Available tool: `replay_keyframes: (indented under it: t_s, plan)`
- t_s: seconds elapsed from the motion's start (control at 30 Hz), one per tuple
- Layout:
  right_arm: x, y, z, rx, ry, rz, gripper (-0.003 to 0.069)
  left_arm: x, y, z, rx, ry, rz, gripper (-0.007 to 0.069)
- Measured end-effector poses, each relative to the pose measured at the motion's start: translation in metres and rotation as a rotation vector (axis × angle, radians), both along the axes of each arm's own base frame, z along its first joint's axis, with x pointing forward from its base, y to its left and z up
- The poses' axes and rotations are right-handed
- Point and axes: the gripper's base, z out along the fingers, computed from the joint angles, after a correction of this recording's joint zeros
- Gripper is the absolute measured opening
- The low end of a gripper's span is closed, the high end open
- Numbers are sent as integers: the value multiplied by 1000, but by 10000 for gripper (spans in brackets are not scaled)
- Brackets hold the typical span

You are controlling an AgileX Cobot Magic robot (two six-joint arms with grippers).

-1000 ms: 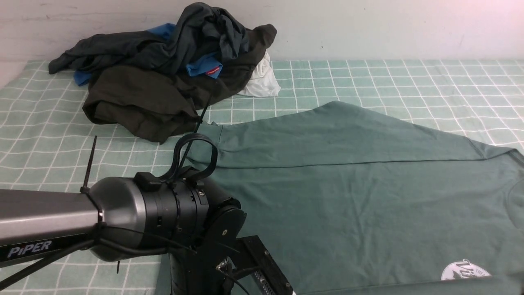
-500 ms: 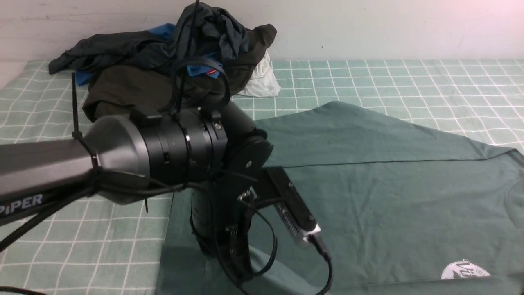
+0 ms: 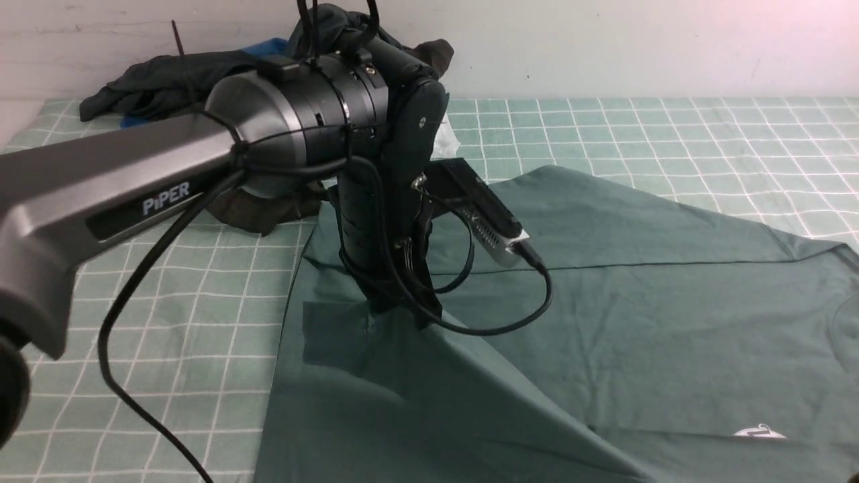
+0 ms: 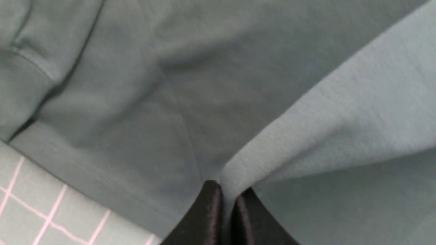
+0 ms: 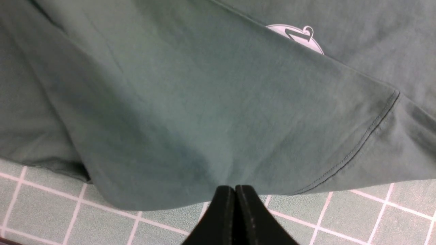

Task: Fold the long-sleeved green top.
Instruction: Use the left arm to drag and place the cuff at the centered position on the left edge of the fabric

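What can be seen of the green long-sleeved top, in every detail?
The green long-sleeved top is muted teal, soft knit, lying spread on the checked cloth. Its near part is lifted and half covers the white round logo. The left gripper pinches a raised fold; the right gripper hovers over its edge beside a stitched hem.

The green long-sleeved top [image 3: 637, 322] is shown as soft, matt knit cloth, finely napped up close, with a stitched hem along one edge. Its white logo print [image 3: 758, 433] is seen flat and dull. The checked cover [image 3: 671, 134] underneath is read as matt cloth. Far left, the dark garments [image 3: 147, 87] are seen as limp, matt fabric. The left arm [image 3: 121, 181] is finished in smooth satin grey, with black plastic joints. A faint sheen is caught on the left gripper [image 4: 228, 199], less on the right gripper [image 5: 235, 190].
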Motion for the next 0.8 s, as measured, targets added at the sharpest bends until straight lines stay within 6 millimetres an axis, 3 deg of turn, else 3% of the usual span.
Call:
replay_keyframes:
  t_s: [0.23, 0.53, 0.8]
  plan:
    - [0, 0, 0, -4, -2, 1, -13, 22, 13, -15, -30, 42, 69, 17]
    - [5, -4, 2, -33, -59, -32, -13, 26, 13, -25, -30, 68, 43, 17]
    - [9, -8, 3, -63, -94, -79, -13, 32, 15, -46, 39, 87, 33, 29]
